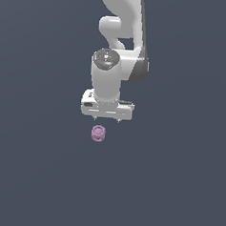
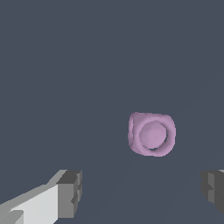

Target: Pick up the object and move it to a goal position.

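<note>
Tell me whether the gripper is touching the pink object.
Apart. The wrist view shows the object lying clear of both open fingers, with bare floor between.

Small pale pink-purple rounded lump [image 2: 152, 134] lying on dark grey-blue floor [image 2: 65, 65], showing round dimple. White gripper [image 2: 142, 194] hanging with grey fingertip pads [image 2: 70, 194] spread wide, not touching lump.

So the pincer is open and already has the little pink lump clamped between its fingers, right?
Not clamped. The pincer is open, but the pink lump lies apart from both fingers, untouched. The wrist view shows the gap; in the exterior view the lump sits below the pincer.
</note>
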You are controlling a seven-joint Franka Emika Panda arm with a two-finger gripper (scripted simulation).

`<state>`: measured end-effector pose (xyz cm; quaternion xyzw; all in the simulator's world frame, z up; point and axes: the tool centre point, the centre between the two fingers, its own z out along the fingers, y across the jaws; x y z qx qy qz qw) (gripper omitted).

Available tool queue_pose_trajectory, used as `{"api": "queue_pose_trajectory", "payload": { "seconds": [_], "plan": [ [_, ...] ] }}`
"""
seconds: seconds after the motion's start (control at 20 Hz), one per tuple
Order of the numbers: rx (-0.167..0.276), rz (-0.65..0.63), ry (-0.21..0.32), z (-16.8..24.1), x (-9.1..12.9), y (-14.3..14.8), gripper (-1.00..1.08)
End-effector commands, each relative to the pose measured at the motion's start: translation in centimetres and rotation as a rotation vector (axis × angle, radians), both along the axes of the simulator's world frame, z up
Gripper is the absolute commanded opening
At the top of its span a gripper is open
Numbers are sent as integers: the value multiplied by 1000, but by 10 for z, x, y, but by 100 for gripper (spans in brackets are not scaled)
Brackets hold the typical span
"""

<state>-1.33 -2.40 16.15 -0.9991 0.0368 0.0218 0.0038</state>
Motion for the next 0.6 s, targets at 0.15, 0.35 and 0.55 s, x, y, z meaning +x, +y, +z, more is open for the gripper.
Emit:
{"api": "queue_pose_trajectory", "payload": {
  "seconds": [0.15, 0.35, 0.55],
  "plan": [
    [-2, 10, -7, 3, 2, 2, 100],
    [-8, 47, -31, 13, 7, 10, 100],
    [-9, 55, -37, 15, 9, 12, 100]
  ]
}}
